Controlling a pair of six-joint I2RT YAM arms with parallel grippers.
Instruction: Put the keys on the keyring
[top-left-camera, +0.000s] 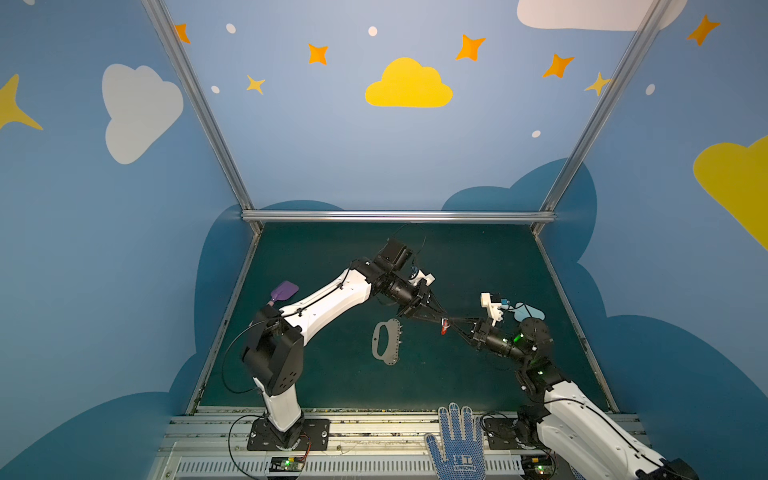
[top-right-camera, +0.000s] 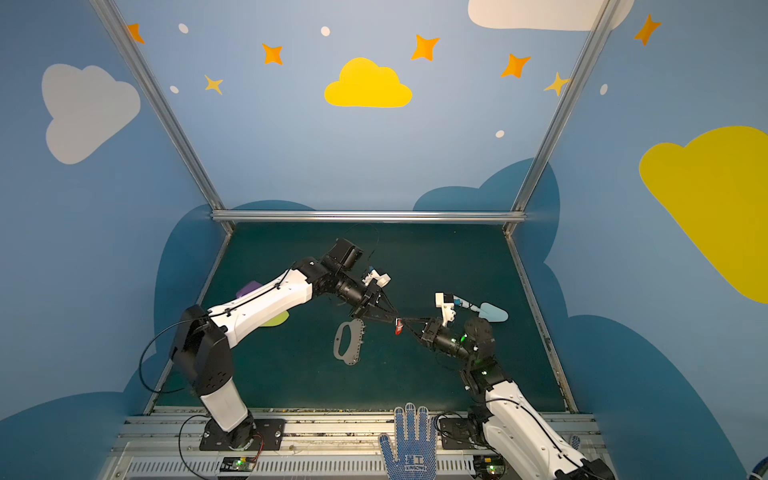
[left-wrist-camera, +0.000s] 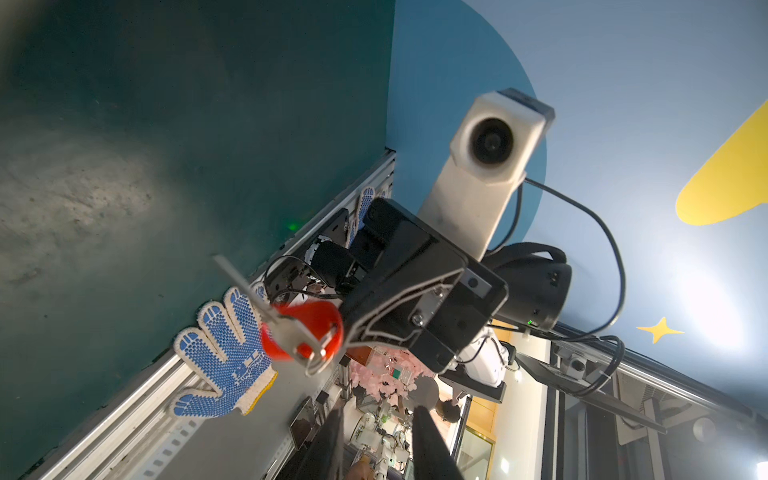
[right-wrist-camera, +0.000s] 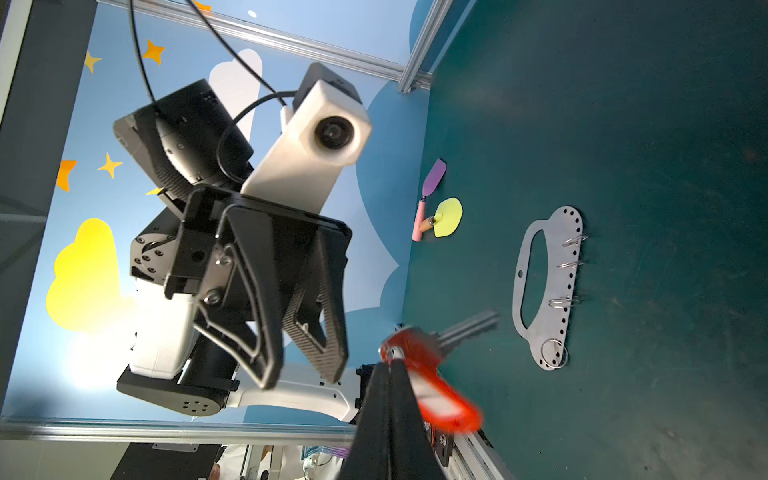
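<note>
- The keys (top-left-camera: 444, 326) are just a tiny red speck in both top views. The key and rings are too small to make out.
- In the right wrist view the red tag (right-wrist-camera: 446, 399) is blurry.
- The purple shovel (top-right-camera: 248, 287) and the yellow-green shovel (top-right-camera: 276, 320) only peek out from behind the left arm (top-right-camera: 257, 307).
- The blue shovel (top-left-camera: 530, 312) is partly behind the right wrist camera (top-left-camera: 492, 307).
- The glove (top-left-camera: 457, 440) is cut off by the bottom edge.
</note>
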